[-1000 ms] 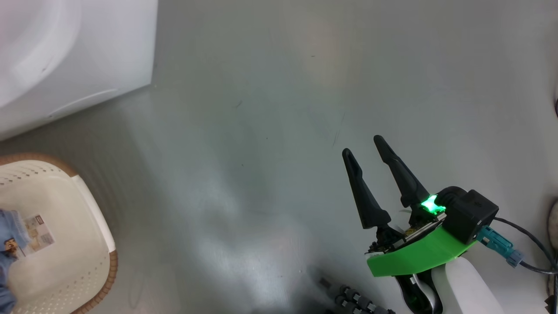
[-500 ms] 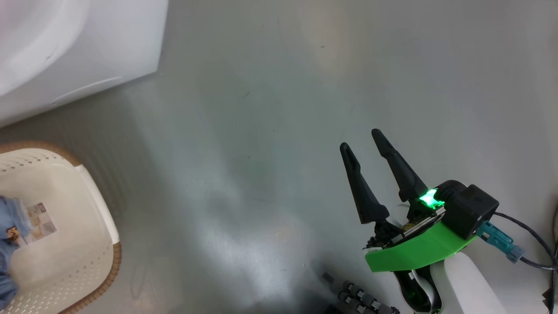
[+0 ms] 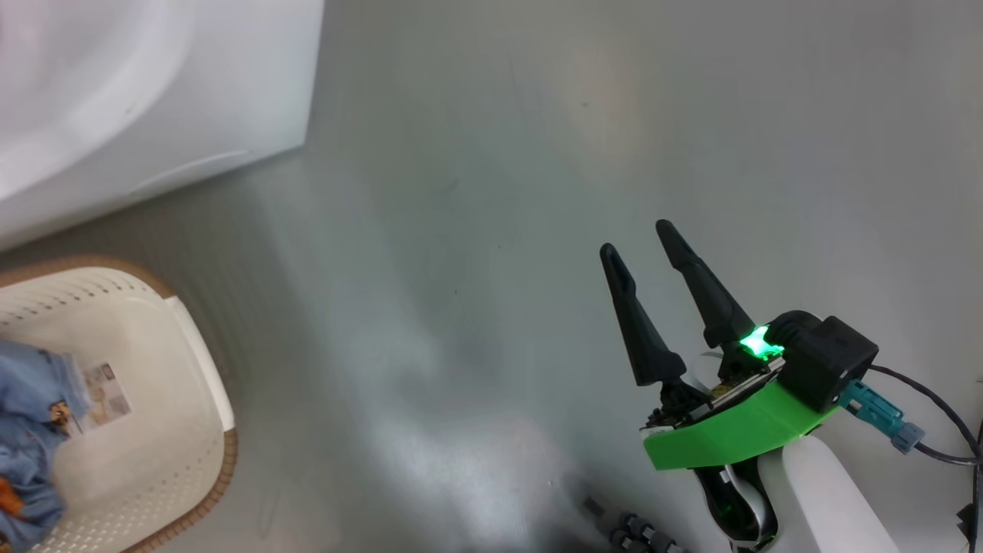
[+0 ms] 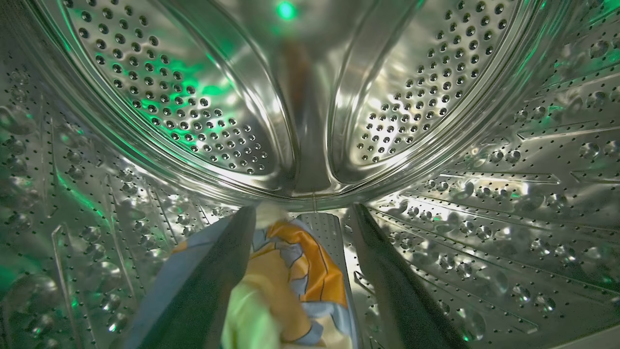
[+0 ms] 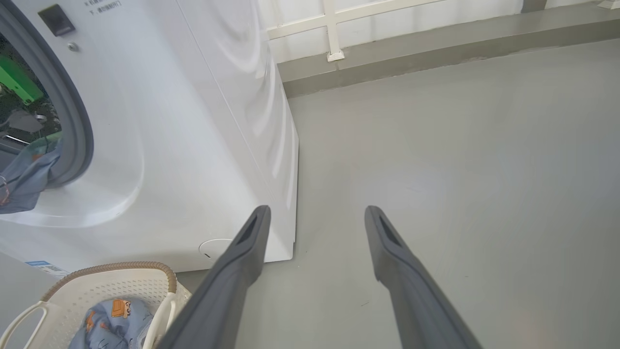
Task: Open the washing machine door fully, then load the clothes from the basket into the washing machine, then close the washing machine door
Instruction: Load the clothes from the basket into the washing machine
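Head view: the right end effector (image 3: 637, 236) is held wide, empty; clothes (image 3: 31, 392) are left in the basket (image 3: 165, 430). Left wrist view: the left end effector (image 4: 302, 209) is spread wide inside the drum (image 4: 193, 121), a garment (image 4: 290, 261) loose between. Right wrist view: the washing machine (image 5: 193, 145) is seen open, loading judged unfinished.

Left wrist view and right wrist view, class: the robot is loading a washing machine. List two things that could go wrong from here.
1. Inside the drum, printed cloth lies between the open fingers of the left gripper, against one of them; pulling the arm out could drag it back out.
2. Blue cloth seems to hang over the gasket at the opening's lower edge; a closing door might pinch it.
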